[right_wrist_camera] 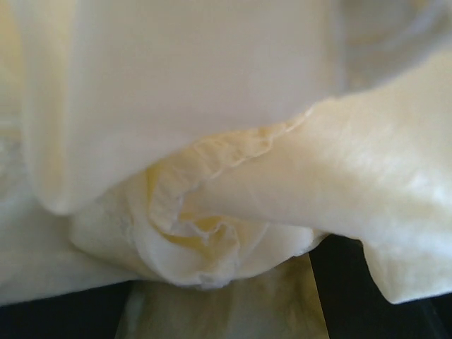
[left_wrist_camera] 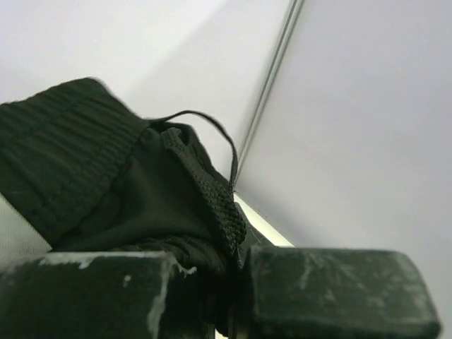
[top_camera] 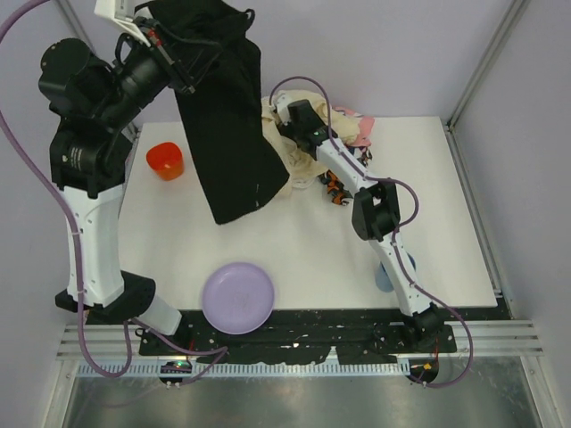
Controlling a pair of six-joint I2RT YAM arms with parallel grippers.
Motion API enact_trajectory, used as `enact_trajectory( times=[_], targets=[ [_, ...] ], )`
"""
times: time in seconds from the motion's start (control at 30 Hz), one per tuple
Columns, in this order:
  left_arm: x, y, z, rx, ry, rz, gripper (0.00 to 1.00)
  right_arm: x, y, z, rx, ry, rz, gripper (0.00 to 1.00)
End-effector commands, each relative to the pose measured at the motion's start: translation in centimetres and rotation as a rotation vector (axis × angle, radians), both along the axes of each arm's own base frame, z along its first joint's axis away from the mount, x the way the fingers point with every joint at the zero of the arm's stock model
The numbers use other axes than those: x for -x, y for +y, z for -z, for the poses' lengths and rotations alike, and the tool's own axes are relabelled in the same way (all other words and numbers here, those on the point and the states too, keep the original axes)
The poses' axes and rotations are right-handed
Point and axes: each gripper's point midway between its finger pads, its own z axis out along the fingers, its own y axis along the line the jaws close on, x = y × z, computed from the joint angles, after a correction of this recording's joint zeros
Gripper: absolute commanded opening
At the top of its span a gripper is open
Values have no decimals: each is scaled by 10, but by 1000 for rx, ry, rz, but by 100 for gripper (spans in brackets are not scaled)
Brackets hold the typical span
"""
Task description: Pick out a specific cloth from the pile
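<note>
1. At the near edge of the table [top_camera: 312, 254], left of the middle, a purple plate [top_camera: 238, 297] hangs partly over the edge. Near the right edge, a blue object [top_camera: 384, 275] is mostly hidden by the right arm [top_camera: 375, 209]; what it is cannot be made out.
2. An orange cup [top_camera: 166, 160] stands near the left edge, just beside the hanging fabric.
3. The cloth [top_camera: 234, 134], plain black, hangs from the left gripper [top_camera: 183, 55] above the far left part of the table. Whether its lower hem touches the table is unclear. A tiny white speck shows near that hem, with no writing readable.
4. In the left wrist view the fingers [left_wrist_camera: 106, 296] are clamped on the cloth's ribbed band, beside a black cord loop.
5. The pile [top_camera: 352, 134] lies at the far edge, right of the middle, its left side covered by the cloth and the right arm.
6. The right gripper [top_camera: 284, 111] sits at the pile; its view shows only blurred cream cloth [right_wrist_camera: 212, 106], so I cannot tell how its jaws stand.
</note>
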Motion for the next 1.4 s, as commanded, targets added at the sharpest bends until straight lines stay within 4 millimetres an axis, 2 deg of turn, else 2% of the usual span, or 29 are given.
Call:
enact_trajectory(
  times=[0.0, 0.03, 0.07, 0.13, 0.17, 0.2, 0.23, 0.27, 0.33, 0.43, 0.47, 0.5, 0.53, 0.57, 0.6, 0.63, 0.7, 0.8, 0.83, 0.87, 0.9, 0.93, 0.97, 1.0, 1.03, 1.07, 1.17, 1.3, 1.37],
  targets=[
    [-20, 11, 13, -29, 16, -98, 0, 12, -9, 9, 80, 52, -23, 99],
    [-19, 11, 15, -29, 27, -100, 0, 16, -10, -11, 68, 35, -27, 96],
    [-17, 12, 16, -31, 33, -102, 0, 21, -12, -7, 76, 53, -32, 96],
    [-14, 11, 22, -40, 58, -91, 0, 33, -18, -54, 50, 5, -25, 95],
    [-10, 9, 26, -52, 72, -71, 0, 40, -22, -52, 58, 24, -20, 95],
    [-7, 8, 33, -60, 94, -59, 0, 47, -25, -82, 29, -8, -11, 96],
    [-6, 6, 41, -69, 119, -41, 0, 56, -29, -84, 34, 15, -11, 95],
    [0, 4, 45, -76, 130, -21, 0, 65, -29, -112, -1, -11, -15, 95],
    [9, 1, 52, -84, 153, 10, 0, 86, -35, -141, -47, -6, -15, 95],
    [30, -5, 56, -90, 173, 62, 0, 116, -40, -177, -118, -3, -43, 95],
    [38, -8, 56, -91, 169, 81, 0, 129, -45, -202, -143, -34, -51, 95],
    [45, -11, 57, -92, 170, 95, 0, 137, -47, -202, -152, -21, -52, 96],
    [54, -16, 57, -96, 166, 119, 0, 150, -54, -227, -183, -60, -53, 96],
    [64, -21, 57, -105, 161, 146, 0, 158, -57, -222, -185, -39, -47, 96],
    [72, -25, 59, -113, 161, 165, 0, 173, -65, -245, -217, -76, -45, 95],
    [83, -31, 60, -122, 158, 193, 0, 180, -72, -236, -230, -54, -5, 95],
    [103, -47, 64, -136, 155, 259, 0, 214, -101, -266, -308, -120, 80, 95],
    [121, -66, 74, -147, 170, 343, 0, 252, -143, -272, -448, -185, 276, 96],
    [123, -72, 81, -154, 178, 360, 0, 273, -158, -261, -505, -185, 330, 95],
    [123, -77, 85, -156, 178, 363, 0, 284, -164, -270, -580, -234, 344, 95],
    [120, -82, 93, -164, 188, 360, 0, 308, -172, -256, -641, -230, 336, 95],
    [116, -84, 98, -162, 196, 349, 0, 313, -172, -228, -651, -221, 330, 95],
    [111, -89, 108, -165, 212, 347, 0, 339, -178, -247, -728, -281, 270, 95],
    [107, -95, 118, -167, 231, 352, 0, 344, -178, -226, -753, -276, 266, 96],
    [105, -101, 124, -166, 241, 361, 0, 367, -190, -243, -822, -345, 242, 95],
    [101, -108, 133, -169, 253, 365, 0, 373, -191, -228, -845, -330, 245, 95],
    [99, -134, 179, -201, 320, 408, 0, 416, -210, -238, -972, -416, 200, 95],
    [101, -179, 233, -218, 366, 464, 0, 433, -217, -215, -1003, -405, 200, 95],
    [99, -199, 246, -246, 393, 480, 0, 434, -220, -195, -979, -350, 246, 96]
  ],
)
